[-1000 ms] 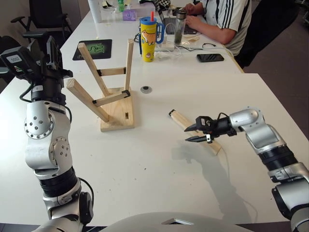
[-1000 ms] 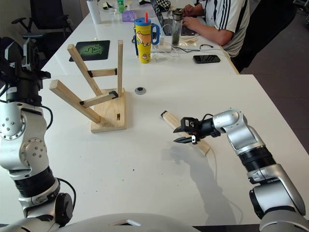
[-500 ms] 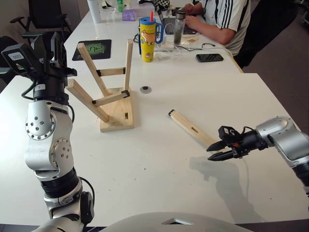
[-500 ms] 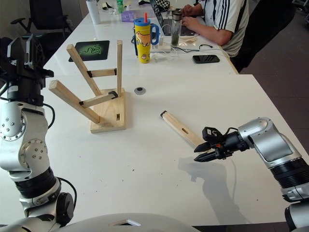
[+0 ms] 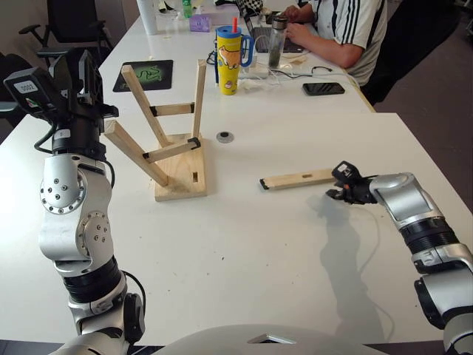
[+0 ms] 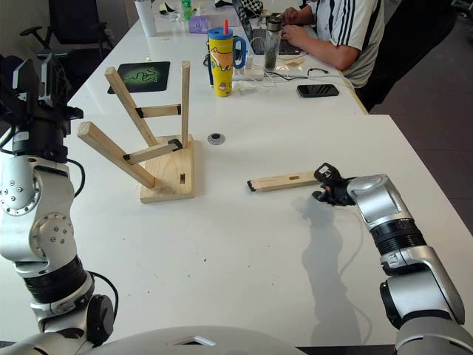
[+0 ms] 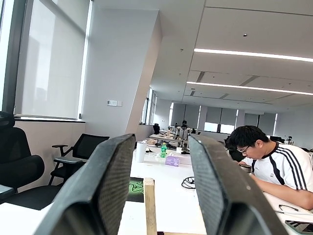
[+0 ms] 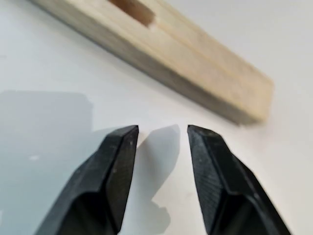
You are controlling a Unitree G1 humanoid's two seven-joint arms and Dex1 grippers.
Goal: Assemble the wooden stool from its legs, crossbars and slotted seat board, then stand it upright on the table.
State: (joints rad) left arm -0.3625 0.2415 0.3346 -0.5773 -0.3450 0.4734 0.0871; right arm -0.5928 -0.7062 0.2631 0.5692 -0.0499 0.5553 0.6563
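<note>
Table (image 5: 222, 244) — three legs (image 5: 140, 100) mounted, one leg (image 5: 299, 179) loose

The half-built stool (image 5: 177, 185) and the loose leg (image 5: 299, 179) are of pale natural wood, with small black brackets (image 5: 194, 140) on the stool, and the table (image 5: 244, 251) is white. The cup (image 5: 229, 63) is yellow with a blue handle and a red straw, and the mat (image 5: 143, 75) is black with a green pattern.

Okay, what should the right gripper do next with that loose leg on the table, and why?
Probably ease the right gripper forward around the end of the loose leg. Its fingers are open and just short of that end, the leg lies flat, and the stool shows three legs.
</note>
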